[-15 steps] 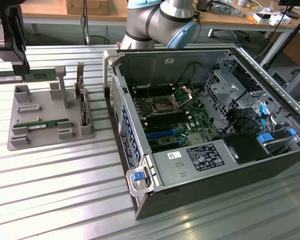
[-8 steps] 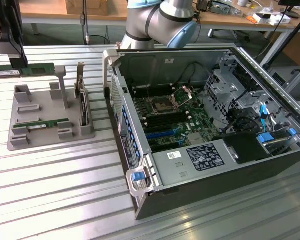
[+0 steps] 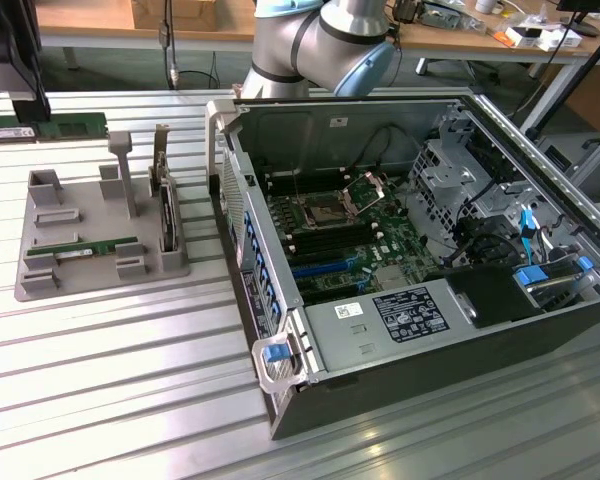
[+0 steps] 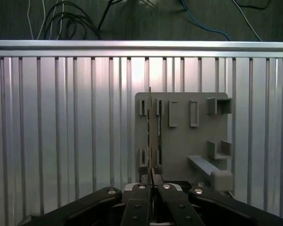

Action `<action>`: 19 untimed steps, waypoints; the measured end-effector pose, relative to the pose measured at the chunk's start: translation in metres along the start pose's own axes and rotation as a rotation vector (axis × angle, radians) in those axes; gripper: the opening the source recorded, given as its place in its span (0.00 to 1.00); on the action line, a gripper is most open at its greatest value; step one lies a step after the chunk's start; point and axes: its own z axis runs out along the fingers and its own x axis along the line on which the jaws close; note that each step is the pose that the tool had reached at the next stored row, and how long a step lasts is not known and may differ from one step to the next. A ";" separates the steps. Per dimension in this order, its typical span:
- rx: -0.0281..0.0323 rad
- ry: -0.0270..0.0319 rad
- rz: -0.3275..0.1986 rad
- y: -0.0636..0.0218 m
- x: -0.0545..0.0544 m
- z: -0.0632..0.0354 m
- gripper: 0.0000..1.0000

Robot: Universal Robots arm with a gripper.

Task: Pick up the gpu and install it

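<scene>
Ribbed aluminium counter (image 3: 130, 400) fills the front of the exterior view. Nearest on it, toward the exterior view's right, stands an open computer case (image 3: 310, 420) with a blue latch (image 3: 273, 352) on its front corner. Inside it the green motherboard (image 3: 395, 245) lies flat, with black and blue slots.

Toward the exterior view's left, a little further back, a grey tray (image 3: 90, 275) rests on the counter. A second green stick (image 3: 95, 247) with a white label sits in its low holders, and an upright card (image 3: 165, 210) stands in a slot at the side of the tray nearer to the case.

Behind the tray, at the far left edge of the exterior view, a green memory stick (image 3: 70, 127) hangs level above the counter, under a black body. In the wrist view the hand (image 4: 151, 181) is closed on the memory stick; the two fingertips press against its flat sides. There the board is seen from its thin edge, as a narrow line that runs out from the fingertips over the tray below.

Further back, the grey and blue arm (image 3: 320, 40) bends behind the case. Behind it stand wooden desks (image 3: 100, 20).
</scene>
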 end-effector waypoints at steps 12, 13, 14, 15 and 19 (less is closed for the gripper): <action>0.0000 0.0000 0.000 0.0007 0.000 -0.0162 0.12; 0.0000 0.0000 0.000 0.0008 0.000 -0.0176 0.12; 0.0000 0.0000 0.000 0.0008 0.000 -0.0189 0.12; 0.0001 0.0000 0.000 0.0009 0.000 -0.0207 0.12; 0.0000 0.0000 0.000 0.0012 0.000 -0.0260 0.12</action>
